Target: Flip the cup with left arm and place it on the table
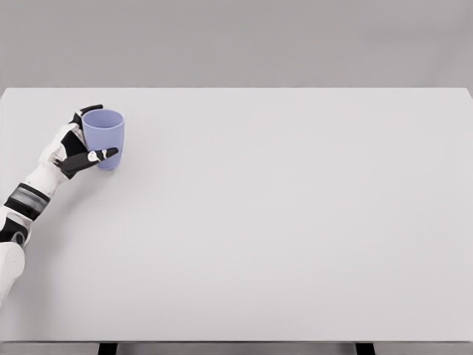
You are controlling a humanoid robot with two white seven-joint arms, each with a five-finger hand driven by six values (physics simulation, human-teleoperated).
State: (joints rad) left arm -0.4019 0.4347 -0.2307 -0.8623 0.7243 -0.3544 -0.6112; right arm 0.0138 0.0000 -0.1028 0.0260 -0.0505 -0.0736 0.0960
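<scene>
Wrapping its fingers around the lavender cup (pixel 103 137), the left hand (pixel 77 149) grips it from the side; the cup stands upright, mouth up, on the white table (pixel 281 222) near its far-left corner.

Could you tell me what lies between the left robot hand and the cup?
Nothing: in the head view the left robot hand wraps the upright blue cup.

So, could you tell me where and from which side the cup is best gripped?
Grip the cup around its mid wall, coming from its left side. It stands upright with the opening up, has smooth tapering sides and no handle, so a wrap around the body suits it. The left hand already sits there, thumb in front and fingers behind.
</scene>
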